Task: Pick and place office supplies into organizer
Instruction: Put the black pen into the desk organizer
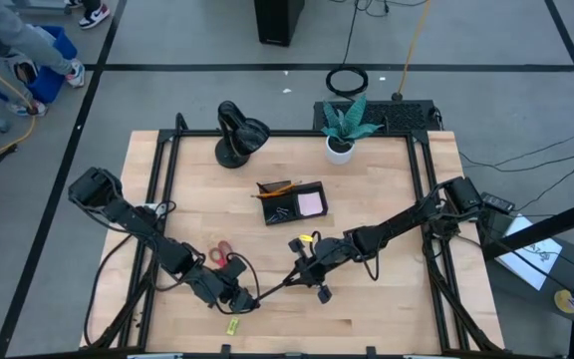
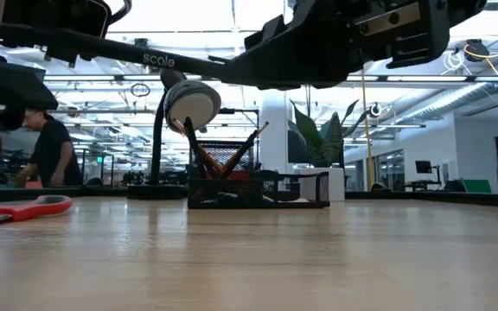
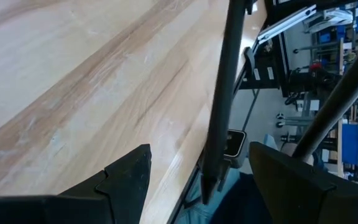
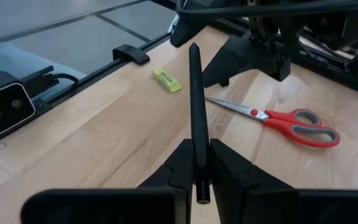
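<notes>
You have one pair of red-handled scissors point(image 1: 220, 253) lying flat on the surface point(image 1: 387, 299), left of centre, and one small yellow-green piece point(image 1: 233, 325) near the front edge, just in front of the left claw point(image 1: 250, 300). One organizer point(image 1: 293, 201) sits at mid-surface toward the back; in it you can count one pink sticky-note pad point(image 1: 311, 203) in its right compartment, orange pencils point(image 1: 277, 188) leaning in the taller back section, and small black items in the left compartment, too small to count. One black pen point(image 4: 195, 99) is off the surface, in the right claw point(image 4: 197, 163).

Your left arm point(image 1: 138, 224) reaches from the left side diagonally toward the front middle, its wrist low over the wood. Its claw stands wide with nothing between the fingers point(image 3: 123, 180); the pen's far tip crosses the gap between them without touching either, as far as the left wrist view shows.

Your right arm point(image 1: 407, 219) stretches from the right side across to the middle, ending in front of the organizer. Its claw is closed narrowly on the pen near one end, and the pen juts out toward the left claw, roughly level above the surface. The scissors lie well apart from both claws' fingertips, beside the left arm's wrist.

At the back, one round black lamp point(image 1: 238, 133) and one white plant pot point(image 1: 340, 150) stand beyond the organizer.
</notes>
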Robot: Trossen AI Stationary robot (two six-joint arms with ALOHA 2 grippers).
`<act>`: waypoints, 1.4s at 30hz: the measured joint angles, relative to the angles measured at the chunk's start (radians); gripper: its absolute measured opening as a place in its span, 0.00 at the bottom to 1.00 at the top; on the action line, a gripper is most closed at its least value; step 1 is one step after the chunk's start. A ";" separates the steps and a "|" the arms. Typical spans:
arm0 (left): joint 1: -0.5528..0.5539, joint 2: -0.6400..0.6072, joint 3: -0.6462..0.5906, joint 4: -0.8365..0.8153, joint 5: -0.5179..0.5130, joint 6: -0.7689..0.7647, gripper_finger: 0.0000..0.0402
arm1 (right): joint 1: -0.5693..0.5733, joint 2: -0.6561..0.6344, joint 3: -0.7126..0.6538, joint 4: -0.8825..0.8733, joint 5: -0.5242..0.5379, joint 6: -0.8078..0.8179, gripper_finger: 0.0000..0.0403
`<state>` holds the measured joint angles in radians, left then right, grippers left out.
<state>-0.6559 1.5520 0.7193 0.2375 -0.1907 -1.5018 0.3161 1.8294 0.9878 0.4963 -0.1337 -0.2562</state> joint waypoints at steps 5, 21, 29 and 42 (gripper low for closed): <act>0.000 0.000 0.000 0.000 0.007 0.004 0.62 | 0.000 0.000 0.000 0.016 0.000 0.000 0.09; 0.001 0.000 0.000 0.002 -0.019 0.052 0.16 | 0.000 0.000 0.000 0.015 0.002 0.005 0.08; -0.002 -0.001 0.001 -0.002 -0.044 0.111 0.05 | -0.001 -0.001 -0.001 0.037 0.004 0.005 0.16; -0.043 -0.001 0.000 0.001 -0.184 0.179 0.07 | 0.007 -0.180 -0.020 0.067 -0.092 0.096 0.31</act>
<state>-0.6994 1.5513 0.7193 0.2389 -0.3743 -1.3233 0.3232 1.6490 0.9676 0.5633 -0.2254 -0.1598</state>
